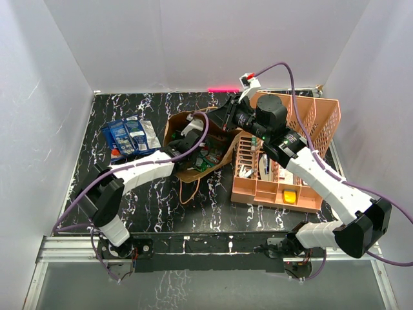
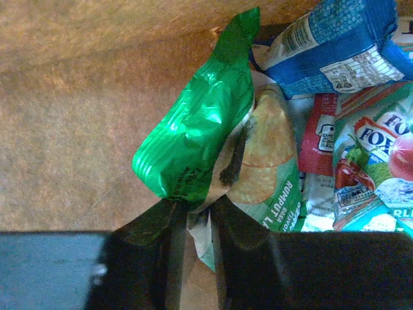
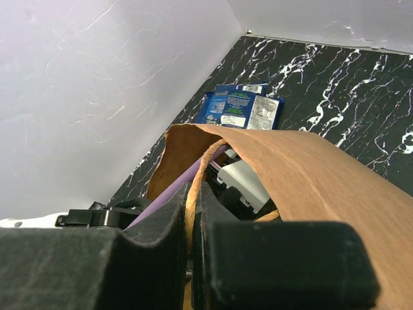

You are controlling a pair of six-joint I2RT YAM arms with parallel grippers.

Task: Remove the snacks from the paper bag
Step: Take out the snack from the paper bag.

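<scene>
Bag (image 1: 173,132): 1 | right gripper (image 3: 191,194) clamps its twisted handle | left gripper (image 2: 197,203) (inside, among snacks (image 2: 193,129)): grip unclear

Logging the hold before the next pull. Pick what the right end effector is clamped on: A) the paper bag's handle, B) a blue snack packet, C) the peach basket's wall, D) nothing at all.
A: in the right wrist view the right end effector is shut with the twisted handle of the paper bag pinched between its fingers, while the blue packets lie apart on the table.
</scene>
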